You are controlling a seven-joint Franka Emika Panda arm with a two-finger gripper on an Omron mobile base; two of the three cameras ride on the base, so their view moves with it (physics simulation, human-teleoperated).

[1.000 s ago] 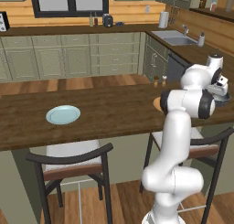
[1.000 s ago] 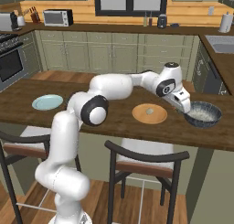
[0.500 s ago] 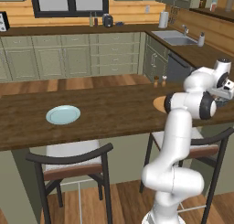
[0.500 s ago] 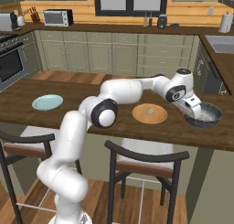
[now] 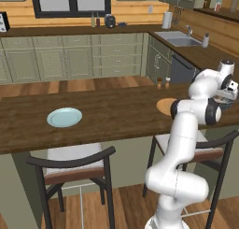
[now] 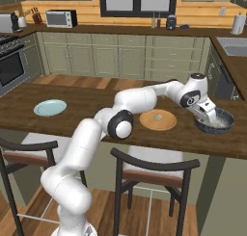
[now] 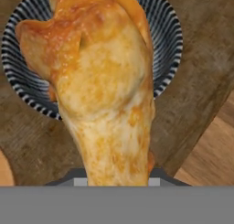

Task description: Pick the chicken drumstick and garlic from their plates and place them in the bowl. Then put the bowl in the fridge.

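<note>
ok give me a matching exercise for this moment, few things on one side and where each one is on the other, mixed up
Things:
1. chicken drumstick
2. garlic
3. blue plate
4. bowl

Places:
A. far left on the counter, bare
B. held in the pincer, above the bowl
C. on the tan plate
D. right end of the counter, beyond the tan plate

Pairs: 1-B, 2-C, 3-A, 4-D

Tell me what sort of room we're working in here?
A home kitchen, rendered: a sink set in the right-hand counter, a microwave beside the stove, green-grey cabinets, and a wooden island counter with stools.
</note>
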